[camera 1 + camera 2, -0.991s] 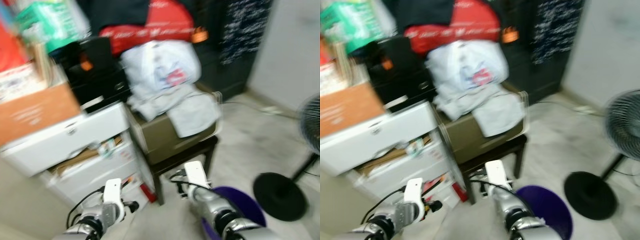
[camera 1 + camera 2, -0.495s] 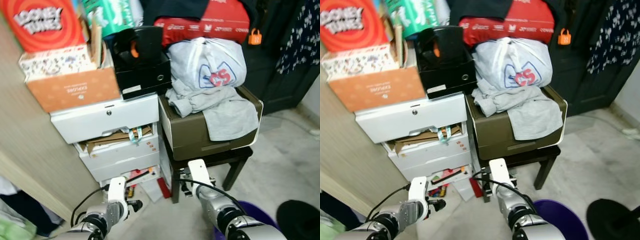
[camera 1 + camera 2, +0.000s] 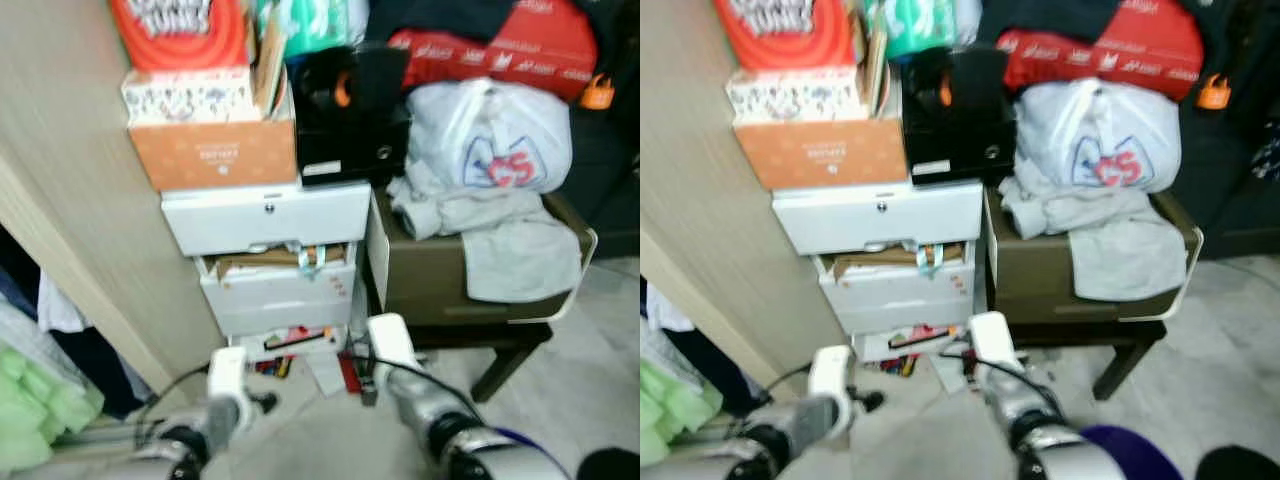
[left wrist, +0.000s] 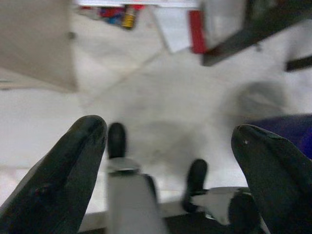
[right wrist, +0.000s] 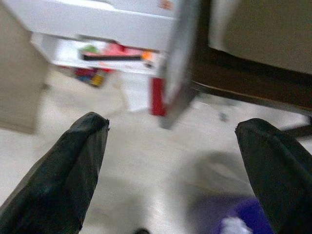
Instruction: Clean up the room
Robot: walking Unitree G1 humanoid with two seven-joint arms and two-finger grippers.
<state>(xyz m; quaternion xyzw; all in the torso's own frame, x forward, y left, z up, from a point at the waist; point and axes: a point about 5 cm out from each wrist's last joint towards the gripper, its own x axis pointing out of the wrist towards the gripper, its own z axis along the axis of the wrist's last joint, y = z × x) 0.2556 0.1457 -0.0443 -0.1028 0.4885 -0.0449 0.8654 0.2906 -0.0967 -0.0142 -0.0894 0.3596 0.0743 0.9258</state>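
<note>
Beside the white drawer unit (image 3: pixel 268 262), a white "CS" plastic bag tops the olive-brown case; both grippers, left (image 4: pixel 168 146) and right (image 5: pixel 170 146), hang fingers apart.

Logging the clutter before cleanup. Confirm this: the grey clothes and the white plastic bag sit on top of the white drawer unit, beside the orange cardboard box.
Not quite. The left eye view shows the grey clothes and white plastic bag on the olive-brown case beside the white drawer unit. The orange cardboard box tops the drawers.
</note>
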